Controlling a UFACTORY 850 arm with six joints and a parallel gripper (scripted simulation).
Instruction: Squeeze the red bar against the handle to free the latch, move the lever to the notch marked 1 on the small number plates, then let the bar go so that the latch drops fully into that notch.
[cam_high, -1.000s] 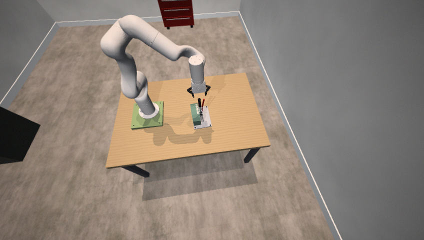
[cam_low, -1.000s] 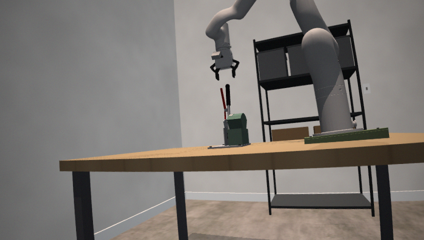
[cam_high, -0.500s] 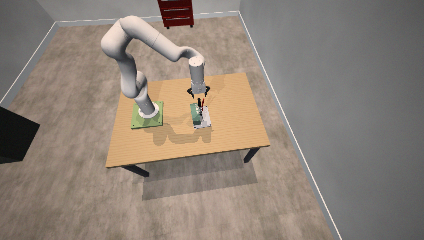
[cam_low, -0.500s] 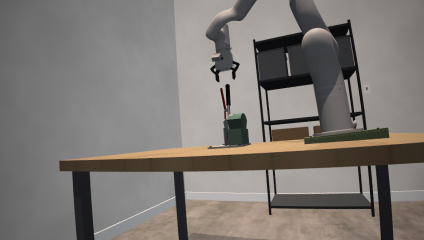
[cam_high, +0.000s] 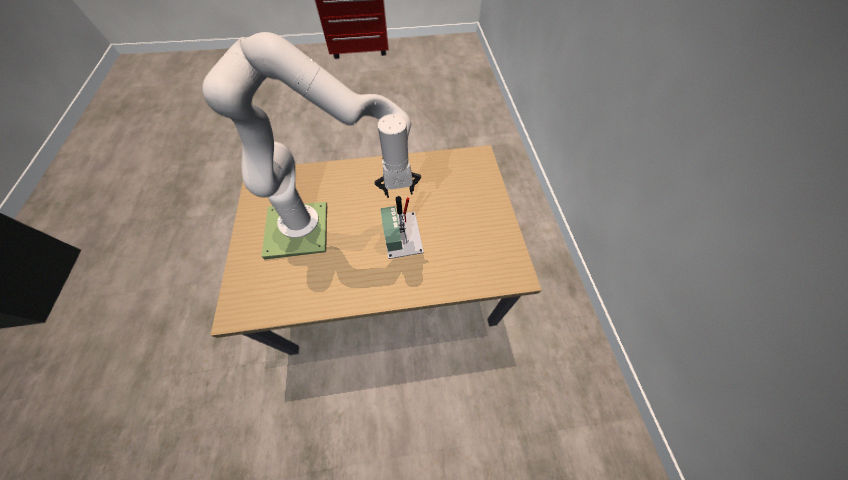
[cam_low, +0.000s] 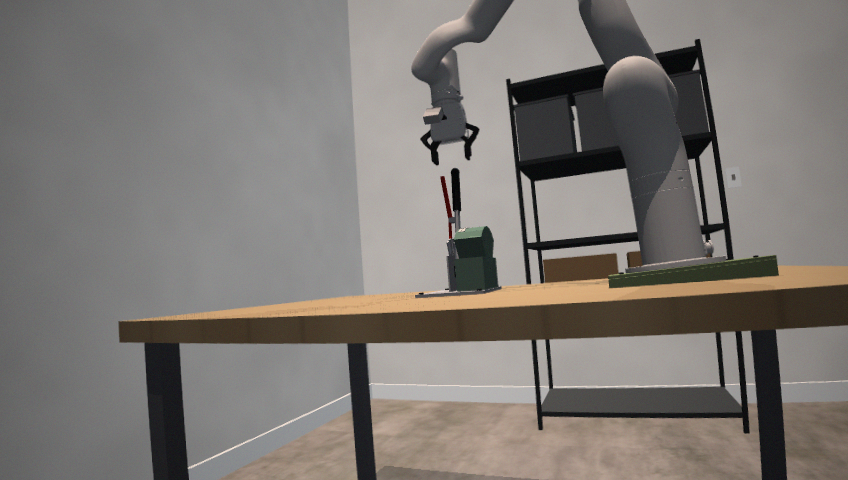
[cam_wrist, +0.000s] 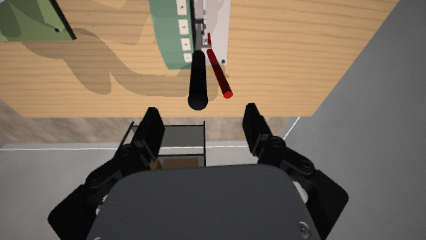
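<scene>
The lever unit stands on a grey plate (cam_high: 405, 236) on the table, with a green housing (cam_low: 473, 258) and small number plates (cam_wrist: 184, 32) along its edge. A black handle (cam_low: 455, 189) rises from it, with the red bar (cam_low: 445, 199) angled away beside it; both also show in the wrist view, handle (cam_wrist: 198, 82) and red bar (cam_wrist: 218, 73). My gripper (cam_low: 451, 154) is open and empty, hanging a short way above the handle top, fingers pointing down. In the wrist view the gripper (cam_wrist: 202, 125) fingers show lower in the picture than the handle top. The numbers on the plates are too small to read.
The arm's green base plate (cam_high: 295, 238) is on the table to the left of the unit. A black shelf rack (cam_low: 618, 178) stands behind the table, a red drawer cabinet (cam_high: 352, 23) by the far wall. The table's far edge lies well beyond the lever unit.
</scene>
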